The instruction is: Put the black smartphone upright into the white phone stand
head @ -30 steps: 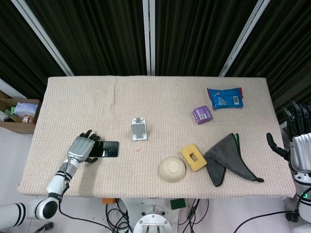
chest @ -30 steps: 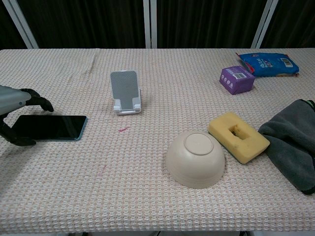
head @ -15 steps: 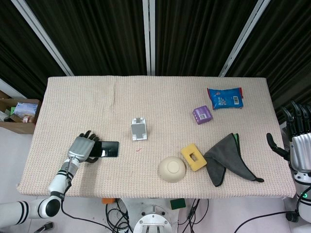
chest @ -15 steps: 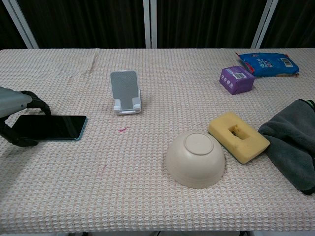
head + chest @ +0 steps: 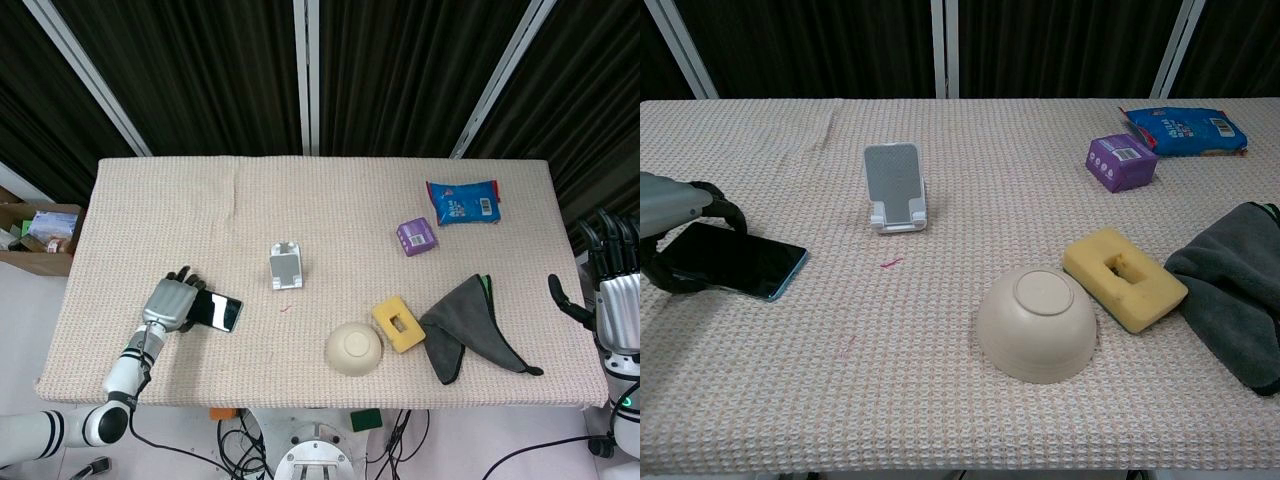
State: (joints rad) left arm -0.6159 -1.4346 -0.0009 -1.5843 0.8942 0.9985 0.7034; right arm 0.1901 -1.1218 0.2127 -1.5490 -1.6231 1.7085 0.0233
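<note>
**Phone gripped at table's left end; lift and transfer to stand pending**

Black smartphone (image 5: 735, 262) is found at approx. 8 o'clock of the table (image 5: 330, 200), its left end clasped by the left hand (image 5: 171, 303), fingers over the top edge and thumb under the near edge. In the chest view the held end looks raised, the far corner low at or near the cloth; contact there cannot be confirmed. White phone stand (image 5: 894, 188) stands empty and upright at approx. 2 o'clock of the phone, well apart, cradle lip facing the robot.

Right hand (image 5: 615, 290) is seen off the table's right edge, fingers apart, nothing held.

Judged step: lift, then carry to stand. Recommended: grip to be confirmed firm before the free corner is raised clear; phone to be rotated upright in the air, not dragged. Lower edge to be set behind the lip, back laid against the plate, then released gently, since a light stand may tip or slide if pushed.

Nearby, w/o bearing on the path: upturned bowl (image 5: 1038, 322) and yellow sponge (image 5: 1124, 277) at approx. 4 o'clock of the stand.
</note>
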